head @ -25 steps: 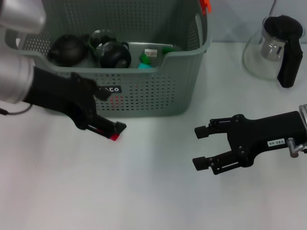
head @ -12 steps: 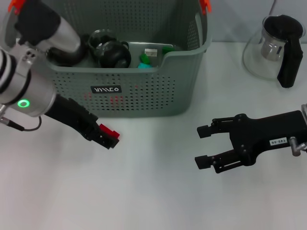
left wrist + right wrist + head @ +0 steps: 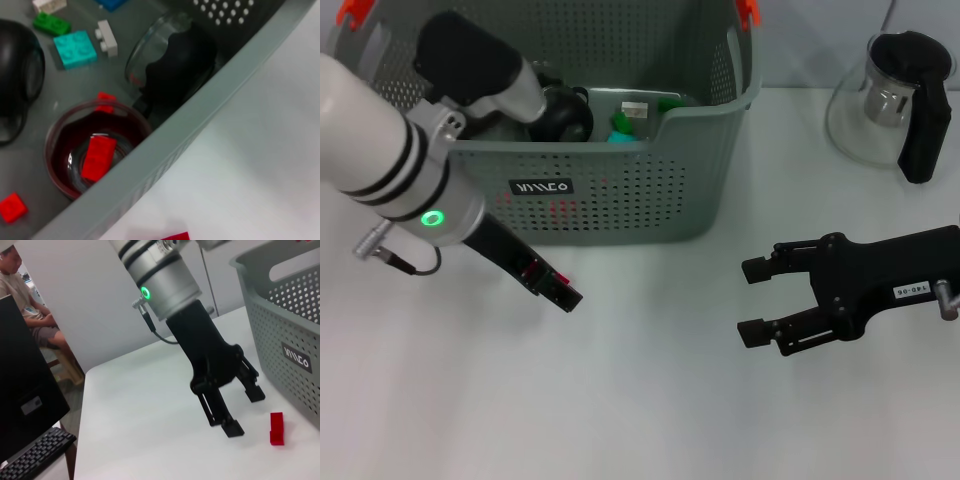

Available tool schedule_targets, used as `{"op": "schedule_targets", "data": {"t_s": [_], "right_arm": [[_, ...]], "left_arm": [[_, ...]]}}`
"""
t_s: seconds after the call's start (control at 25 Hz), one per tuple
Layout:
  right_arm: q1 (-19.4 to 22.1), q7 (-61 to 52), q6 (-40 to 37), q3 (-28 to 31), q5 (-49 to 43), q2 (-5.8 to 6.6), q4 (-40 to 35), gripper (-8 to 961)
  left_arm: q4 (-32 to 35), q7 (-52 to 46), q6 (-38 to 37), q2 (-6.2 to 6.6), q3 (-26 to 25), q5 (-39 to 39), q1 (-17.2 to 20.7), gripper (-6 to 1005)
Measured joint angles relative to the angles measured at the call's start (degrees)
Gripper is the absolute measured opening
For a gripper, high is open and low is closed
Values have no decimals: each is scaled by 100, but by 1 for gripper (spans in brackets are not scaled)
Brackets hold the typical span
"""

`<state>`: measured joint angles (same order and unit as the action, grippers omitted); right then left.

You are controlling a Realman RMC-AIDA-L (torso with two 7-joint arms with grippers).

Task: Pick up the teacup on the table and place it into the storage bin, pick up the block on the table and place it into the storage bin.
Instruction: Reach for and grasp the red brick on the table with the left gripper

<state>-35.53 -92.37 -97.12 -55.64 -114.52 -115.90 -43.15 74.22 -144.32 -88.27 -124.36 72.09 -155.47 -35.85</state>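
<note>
The red block [image 3: 276, 428] is lying on the table [image 3: 620, 400] just beside the storage bin [image 3: 620, 200]; it looks light, rigid and smooth, best pinched across its flat sides; the left gripper [image 3: 240, 407] is hovering near it, fingers spread and empty; the right gripper [image 3: 752, 300] is waiting well apart, fingers parted; a teacup [image 3: 95, 150] is already sitting inside the bin.
</note>
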Motion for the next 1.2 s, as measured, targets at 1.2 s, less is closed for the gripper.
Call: {"op": "schedule_targets", "data": {"t_s": [1.2], "right_arm": [[-81,83,-6,-44,0,15,-52,928]], "left_arm": [[-876,-1370,679,-4,672,-716,-533,901]]}}
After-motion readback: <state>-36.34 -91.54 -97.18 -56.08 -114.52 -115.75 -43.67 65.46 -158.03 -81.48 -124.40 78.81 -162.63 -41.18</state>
